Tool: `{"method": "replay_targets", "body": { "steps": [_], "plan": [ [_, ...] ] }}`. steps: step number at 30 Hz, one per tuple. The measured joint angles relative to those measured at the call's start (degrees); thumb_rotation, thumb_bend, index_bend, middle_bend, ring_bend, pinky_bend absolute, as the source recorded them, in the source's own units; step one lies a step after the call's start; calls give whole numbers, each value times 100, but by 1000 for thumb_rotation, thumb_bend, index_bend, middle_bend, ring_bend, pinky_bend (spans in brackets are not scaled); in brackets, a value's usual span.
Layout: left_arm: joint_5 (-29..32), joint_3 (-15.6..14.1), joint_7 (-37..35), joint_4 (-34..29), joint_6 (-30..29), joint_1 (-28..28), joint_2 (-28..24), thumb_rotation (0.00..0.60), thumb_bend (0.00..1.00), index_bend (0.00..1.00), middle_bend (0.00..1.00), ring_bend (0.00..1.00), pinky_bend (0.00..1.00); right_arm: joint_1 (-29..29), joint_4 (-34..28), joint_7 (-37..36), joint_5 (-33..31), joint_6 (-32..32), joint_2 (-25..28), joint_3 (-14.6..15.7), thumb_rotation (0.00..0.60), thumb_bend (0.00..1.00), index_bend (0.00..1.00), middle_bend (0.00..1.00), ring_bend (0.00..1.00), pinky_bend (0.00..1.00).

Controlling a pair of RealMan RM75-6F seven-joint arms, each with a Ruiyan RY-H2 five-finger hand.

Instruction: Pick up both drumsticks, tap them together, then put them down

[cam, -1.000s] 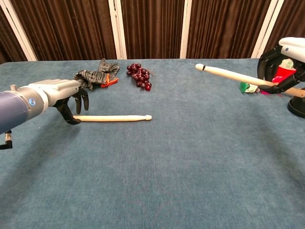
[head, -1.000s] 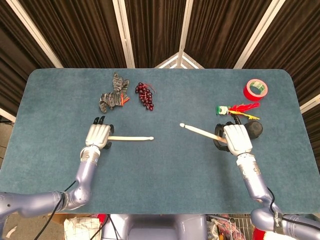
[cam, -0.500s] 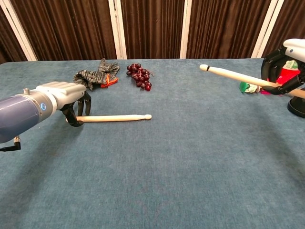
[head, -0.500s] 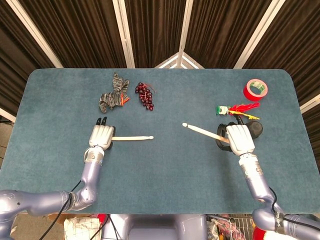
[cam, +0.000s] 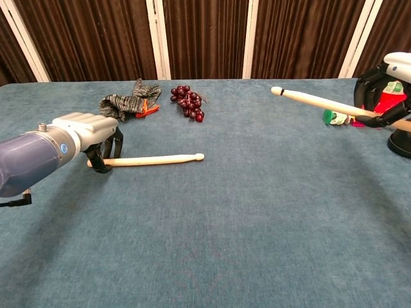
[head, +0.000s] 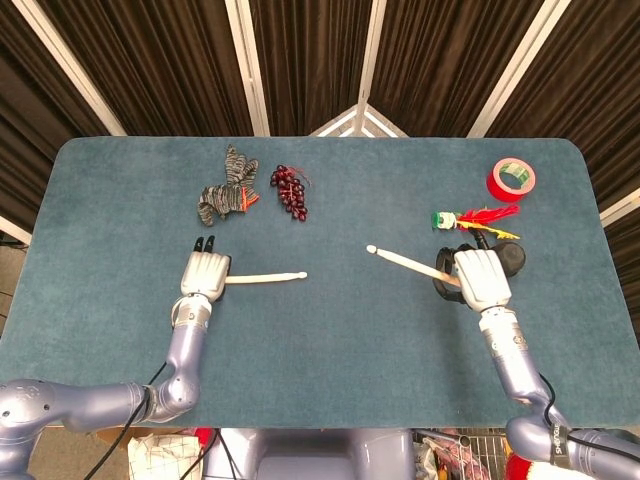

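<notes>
A pale wooden drumstick [head: 268,278] [cam: 160,159] lies on the blue table, tip pointing right. My left hand [head: 203,272] [cam: 87,131] sits over its butt end, and dark fingers [cam: 98,160] curl around the shaft while the rest of the stick rests on the cloth. The second drumstick [head: 405,263] [cam: 314,101] is off the table, tip pointing left toward the middle. My right hand [head: 480,277] [cam: 388,86] grips its rear part at the right side; the butt is hidden under the hand in the head view.
Dark red grapes [head: 289,190] [cam: 187,99] and a striped grey cloth [head: 224,190] [cam: 125,101] lie behind the left stick. Near the right hand are a feathered toy [head: 472,217], a black object [head: 511,258] and a red tape roll [head: 512,178].
My left hand has slid a little over the stick's butt and its fingers have curled around it. The right hand and its raised stick have drifted slightly right.
</notes>
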State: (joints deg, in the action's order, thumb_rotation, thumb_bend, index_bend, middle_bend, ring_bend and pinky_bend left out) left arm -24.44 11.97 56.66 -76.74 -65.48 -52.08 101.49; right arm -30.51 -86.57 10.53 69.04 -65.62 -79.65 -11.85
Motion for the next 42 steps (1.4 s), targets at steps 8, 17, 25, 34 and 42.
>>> {"method": "replay_targets", "body": {
  "steps": [8, 17, 25, 34, 42],
  "plan": [
    [-1, 27, 97, -60, -71, -23, 27, 600, 493, 482, 479, 30, 0, -2, 38, 10, -6, 16, -24, -2, 600, 483, 716, 611, 441, 91],
    [-24, 23, 132, -43, -85, -23, 89, 600, 493, 483, 476, 30, 0, -4, 64, 24, -4, 36, -39, 7, 600, 484, 716, 610, 441, 91],
    [-54, 22, 162, 13, -86, -26, 137, 600, 537, 493, 489, 31, 0, -3, 114, 18, -7, 39, -70, 5, 600, 484, 717, 611, 441, 91],
    [-84, 11, 246, 56, -103, -42, 213, 600, 544, 497, 498, 32, 0, 1, 194, 11, 7, 59, -116, 27, 600, 484, 717, 611, 441, 91],
    [-162, 19, 273, 62, -166, -39, 250, 600, 545, 533, 545, 67, 0, 5, 254, 29, 40, 51, -141, 42, 600, 484, 718, 611, 441, 91]
  ]
}}
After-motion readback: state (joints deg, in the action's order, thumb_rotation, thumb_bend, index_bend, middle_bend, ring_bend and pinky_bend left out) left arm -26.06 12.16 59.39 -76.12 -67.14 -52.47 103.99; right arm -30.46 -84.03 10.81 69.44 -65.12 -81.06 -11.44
